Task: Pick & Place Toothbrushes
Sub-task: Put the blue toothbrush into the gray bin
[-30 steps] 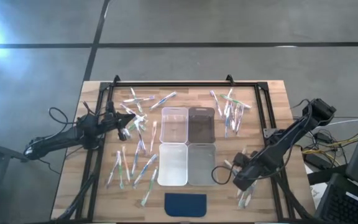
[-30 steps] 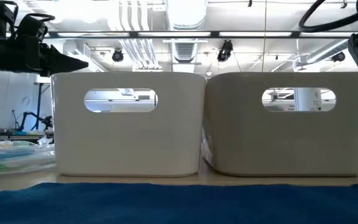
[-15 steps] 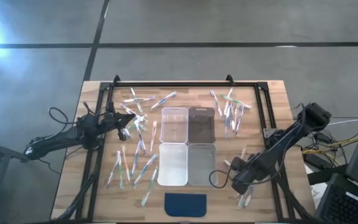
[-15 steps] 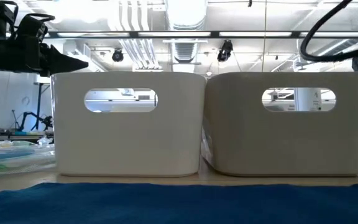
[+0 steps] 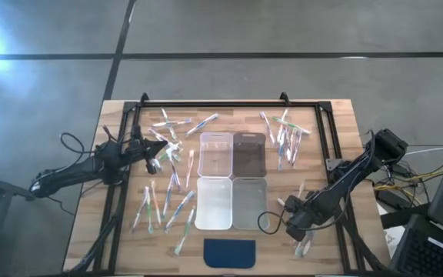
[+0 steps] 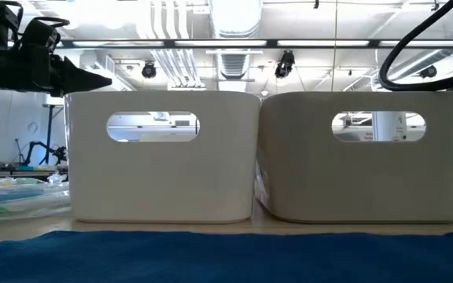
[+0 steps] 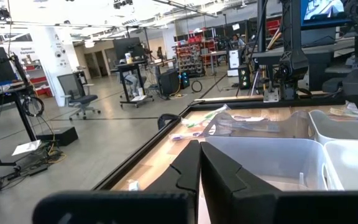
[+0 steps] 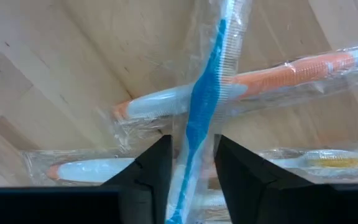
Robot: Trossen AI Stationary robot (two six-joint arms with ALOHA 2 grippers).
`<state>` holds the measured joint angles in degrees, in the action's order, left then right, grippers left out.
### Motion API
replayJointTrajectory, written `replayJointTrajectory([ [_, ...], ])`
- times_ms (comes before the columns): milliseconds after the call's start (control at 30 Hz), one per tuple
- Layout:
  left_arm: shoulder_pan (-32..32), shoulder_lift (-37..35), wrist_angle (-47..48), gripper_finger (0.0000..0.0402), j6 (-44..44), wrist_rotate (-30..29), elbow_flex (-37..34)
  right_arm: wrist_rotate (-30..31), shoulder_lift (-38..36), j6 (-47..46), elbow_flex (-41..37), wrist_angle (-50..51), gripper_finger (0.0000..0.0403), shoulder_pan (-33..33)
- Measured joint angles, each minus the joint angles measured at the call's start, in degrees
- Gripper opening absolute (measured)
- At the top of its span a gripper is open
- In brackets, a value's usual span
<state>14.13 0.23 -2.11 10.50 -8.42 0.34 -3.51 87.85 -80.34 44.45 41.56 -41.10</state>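
From my high camera I see the whole table [image 5: 337, 123]: four clear bins [image 5: 231, 181] in a block at the middle, a dark blue pad [image 5: 230, 251] at the near edge, and toothbrushes [image 5: 164, 201] strewn to the bins' left, with more beyond the bins on the right and near the right front corner. What it can't give me is detail at the right pincer [image 5: 297, 228], low over that right-front cluster.

The right wrist camera fills that in: the right pincer [image 8: 190, 171] has its two dark fingers [image 8: 155, 165] narrowed around a blue wrapped toothbrush [image 8: 202, 106], one finger on each side; I can't be sure they are touching it. Its long axis runs straight ahead between the fingers, crossing over an orange-handled brush [image 8: 253, 84] that lies nearly at right angles to it. Two more wrapped brushes lie beneath.

The left wrist camera shows the left pincer [image 7: 199, 163] closed, fingertips together and holding nothing, aimed across the bins. The high view places the left pincer [image 5: 154, 151] above the left-hand scatter.

The low camera mainly gives two bin walls [image 6: 162, 157] and the pad's edge.
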Motion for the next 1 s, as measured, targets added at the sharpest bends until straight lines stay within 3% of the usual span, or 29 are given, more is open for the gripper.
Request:
replayJointTrajectory([
  [300,0.00,0.01,0.00,0.0016,0.00,0.00,0.00,0.02,-0.64,-0.06,0.00,0.04,0.0034,0.00],
  [567,-0.05,0.01,-0.01,0.0018,0.00,-0.01,0.00,0.00,-0.82,-0.24,0.14,0.20,0.0050,0.00],
  [733,-0.07,0.01,0.01,0.0016,0.00,-0.01,0.00,-0.02,-1.27,-0.02,1.01,1.21,0.0039,0.00],
  [1000,-0.07,0.00,-0.02,0.0017,0.00,-0.01,0.00,0.66,-1.91,-1.21,6.24,15.98,0.0040,0.03],
])
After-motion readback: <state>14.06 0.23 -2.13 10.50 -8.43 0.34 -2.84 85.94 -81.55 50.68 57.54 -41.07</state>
